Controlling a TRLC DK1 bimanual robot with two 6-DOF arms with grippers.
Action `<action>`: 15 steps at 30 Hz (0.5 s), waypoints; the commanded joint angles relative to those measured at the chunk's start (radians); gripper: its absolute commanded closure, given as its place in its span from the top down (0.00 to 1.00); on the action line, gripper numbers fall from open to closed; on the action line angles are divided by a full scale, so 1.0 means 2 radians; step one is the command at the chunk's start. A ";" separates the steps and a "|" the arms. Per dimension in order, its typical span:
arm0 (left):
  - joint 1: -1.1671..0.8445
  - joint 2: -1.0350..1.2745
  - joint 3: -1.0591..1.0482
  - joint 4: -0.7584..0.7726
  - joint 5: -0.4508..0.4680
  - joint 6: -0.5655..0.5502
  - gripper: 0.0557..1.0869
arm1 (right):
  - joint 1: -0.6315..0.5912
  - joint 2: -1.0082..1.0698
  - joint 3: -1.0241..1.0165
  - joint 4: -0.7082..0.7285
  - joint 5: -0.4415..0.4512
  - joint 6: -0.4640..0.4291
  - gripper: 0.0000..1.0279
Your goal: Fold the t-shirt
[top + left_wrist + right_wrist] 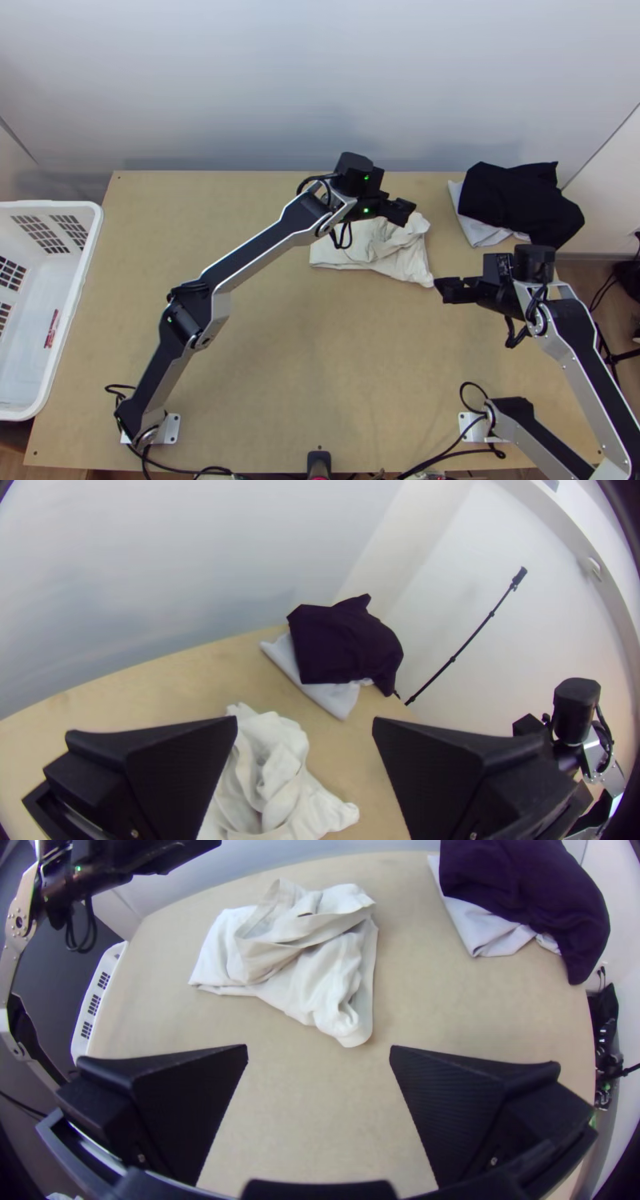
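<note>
While right wrist view shows T-shirt (320, 981) whole, left hand (408, 211) wide, right hand (441, 290) wide

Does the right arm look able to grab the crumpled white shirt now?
Probably yes: the right gripper is open, close to a corner of the white shirt, and nothing seems to be in the way.

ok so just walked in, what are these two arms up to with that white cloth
The task is to fold a t-shirt, presumably the white cloth, which lies bunched and partly folded over near the table's far side. Nothing grips it right now: the left gripper is open above it, and the right gripper is open just off its edge. A black cloth lies on a pale one at the table's far right corner.
</note>
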 commanded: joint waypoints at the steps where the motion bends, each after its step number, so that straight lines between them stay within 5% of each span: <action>1: 0.028 0.004 -0.014 -0.036 0.007 0.027 0.96 | 0.009 0.009 -0.010 0.025 0.000 0.008 0.96; 8: 0.076 0.030 -0.037 -0.097 -0.020 0.081 0.91 | 0.012 0.017 -0.006 0.033 0.000 0.011 0.96; 10: 0.084 0.037 -0.040 -0.109 -0.030 0.081 0.67 | 0.013 0.017 -0.006 0.034 0.000 0.012 0.96; 13: 0.088 0.052 -0.036 -0.108 -0.035 0.086 0.03 | 0.013 0.019 -0.006 0.035 0.000 0.011 0.96; 15: 0.087 0.056 -0.036 -0.109 -0.041 0.084 0.04 | 0.012 0.020 -0.006 0.035 0.000 0.011 0.96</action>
